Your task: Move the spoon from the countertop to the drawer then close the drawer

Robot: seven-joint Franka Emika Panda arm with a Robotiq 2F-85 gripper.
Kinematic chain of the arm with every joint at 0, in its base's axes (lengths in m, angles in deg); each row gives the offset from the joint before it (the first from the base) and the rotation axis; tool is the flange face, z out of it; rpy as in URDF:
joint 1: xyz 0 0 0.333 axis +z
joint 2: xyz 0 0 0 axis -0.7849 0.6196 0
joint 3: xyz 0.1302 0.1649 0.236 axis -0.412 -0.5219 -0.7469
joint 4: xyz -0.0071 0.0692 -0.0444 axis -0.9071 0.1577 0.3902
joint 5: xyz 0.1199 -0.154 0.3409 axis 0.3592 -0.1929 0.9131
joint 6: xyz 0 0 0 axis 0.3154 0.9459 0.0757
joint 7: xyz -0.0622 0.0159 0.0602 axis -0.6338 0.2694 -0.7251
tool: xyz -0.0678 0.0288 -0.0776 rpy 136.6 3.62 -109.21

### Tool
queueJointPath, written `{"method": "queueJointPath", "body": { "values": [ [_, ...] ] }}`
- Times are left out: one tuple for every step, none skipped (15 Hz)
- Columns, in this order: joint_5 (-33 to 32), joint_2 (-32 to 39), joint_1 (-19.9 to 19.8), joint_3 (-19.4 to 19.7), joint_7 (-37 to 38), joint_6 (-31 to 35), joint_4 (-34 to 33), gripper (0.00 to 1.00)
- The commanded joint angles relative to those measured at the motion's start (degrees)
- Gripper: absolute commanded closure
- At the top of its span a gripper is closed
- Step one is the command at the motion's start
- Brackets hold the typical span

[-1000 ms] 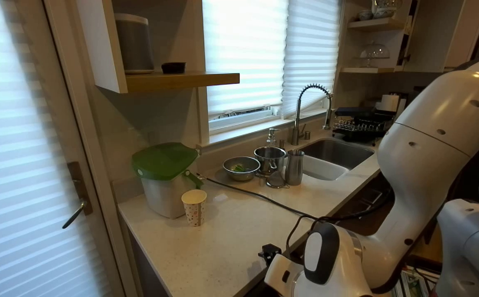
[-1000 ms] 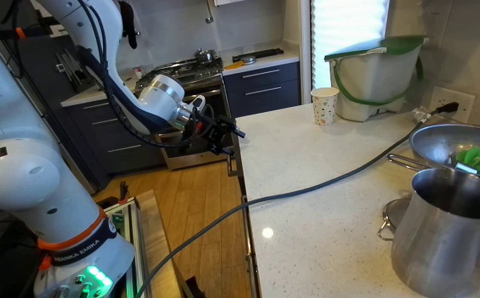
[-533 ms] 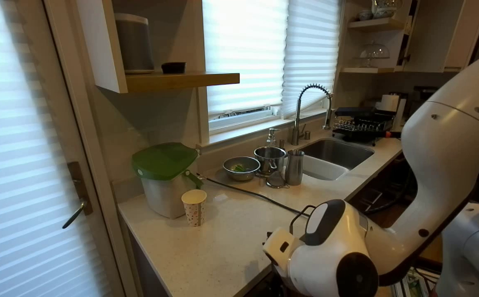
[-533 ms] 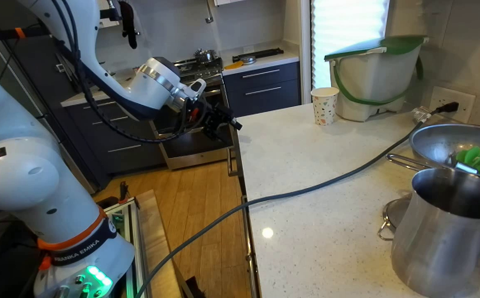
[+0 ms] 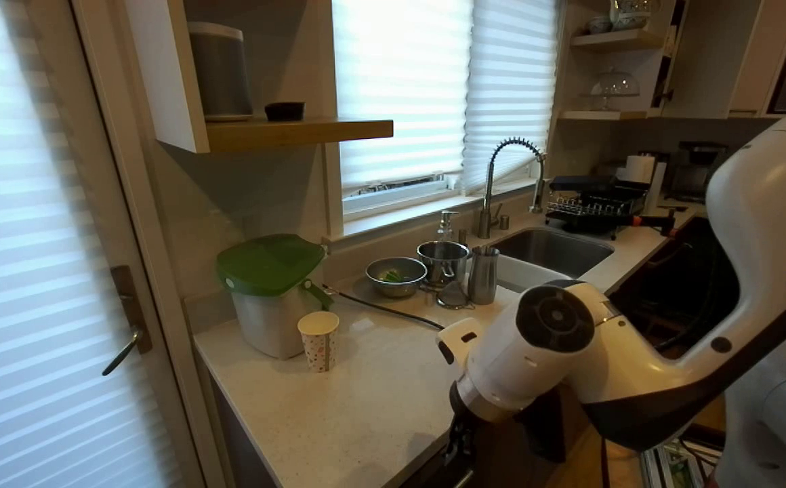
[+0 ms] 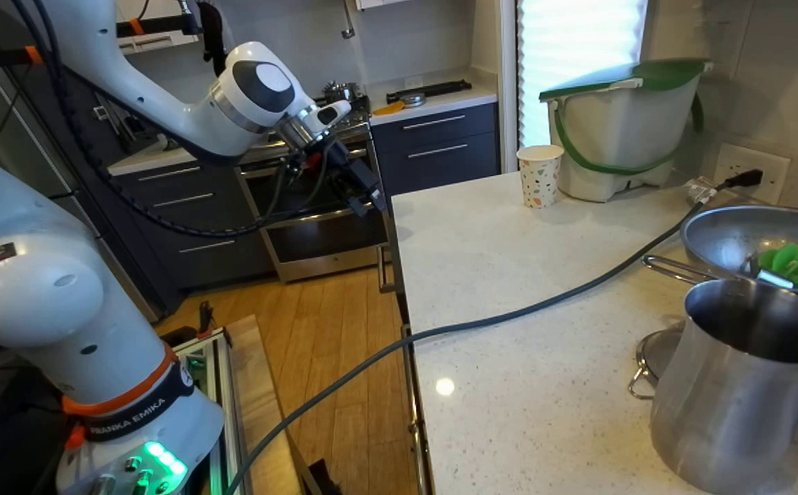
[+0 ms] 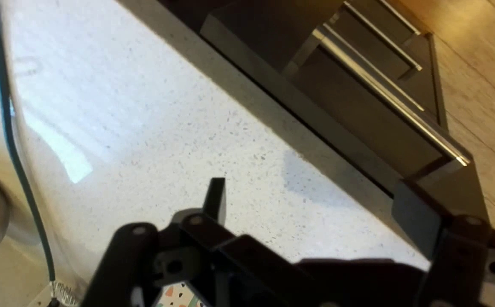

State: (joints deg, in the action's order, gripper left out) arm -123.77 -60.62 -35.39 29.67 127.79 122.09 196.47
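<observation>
Hanging by the front edge of the bench (image 7: 179,119), our end effector (image 7: 313,200) has its fingers (image 7: 416,217) spread wide and holds nothing, perhaps readied for the bar handle (image 7: 392,99) at its one o'clock in the wrist view. We can find the spoon nowhere, and no pulled-out drawer shows, so we cannot tell whether the spoon is already inside. From the end effector in an exterior view, the paper cup (image 6: 540,177) stands at three o'clock, just beside the bin (image 6: 619,134), probably set back to spare the working edge. We judge most room lies between cup and cable (image 6: 509,317) at four o'clock; lowering may clip the edge.
</observation>
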Motion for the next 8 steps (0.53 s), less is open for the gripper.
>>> {"method": "queueJointPath", "body": {
  "values": [
    [15.6,-6.11,0.15,-0.8,-5.97,-3.5,1.39,0.0],
    [19.67,-7.14,-0.79,-2.01,-7.26,-4.81,1.12,0.0],
    [23.16,-8.23,-1.0,-2.49,-8.73,-5.9,0.88,0.0],
    [25.74,-9.22,-1.52,-3.27,-9.48,-7.38,0.52,0.0],
    [27.62,-10.21,-2.15,-4.08,-9.83,-8.87,0.19,0.0],
    [29.24,-11.13,-2.71,-4.91,-9.83,-10.8,-0.16,0.0],
    [30.39,-12.04,-3.27,-5.5,-10.08,-11.98,-0.36,0.0],
    [31.22,-12.94,-3.82,-6.17,-9.98,-13.53,-0.73,0.0]
  ]
}}
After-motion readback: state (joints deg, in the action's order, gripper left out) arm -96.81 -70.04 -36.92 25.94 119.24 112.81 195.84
